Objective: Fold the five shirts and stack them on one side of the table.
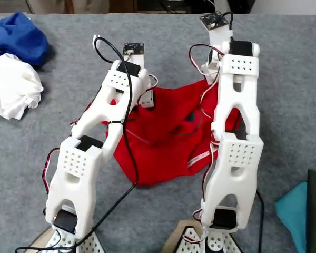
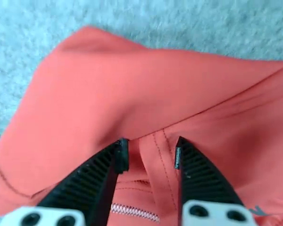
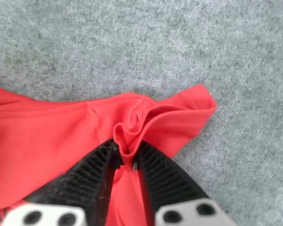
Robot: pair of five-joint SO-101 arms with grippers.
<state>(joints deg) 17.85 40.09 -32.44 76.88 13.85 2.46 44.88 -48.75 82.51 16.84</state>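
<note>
Light falls soft and even from above me. Just ahead of my left fingers (image 2: 101,172) the crumpled red cotton shirt (image 2: 132,80) is brightly lit, with a thin shadow under its fold. Between my right fingers (image 3: 92,172) the pinched cloth darkens. Beyond them the grey felt table cover (image 3: 132,42) is evenly lit.

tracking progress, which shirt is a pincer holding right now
The red shirt, in the middle under both arms; the right pincer pinches a fold of it. The blue shirt, white shirt and teal cloth lie untouched off to the sides.
</note>
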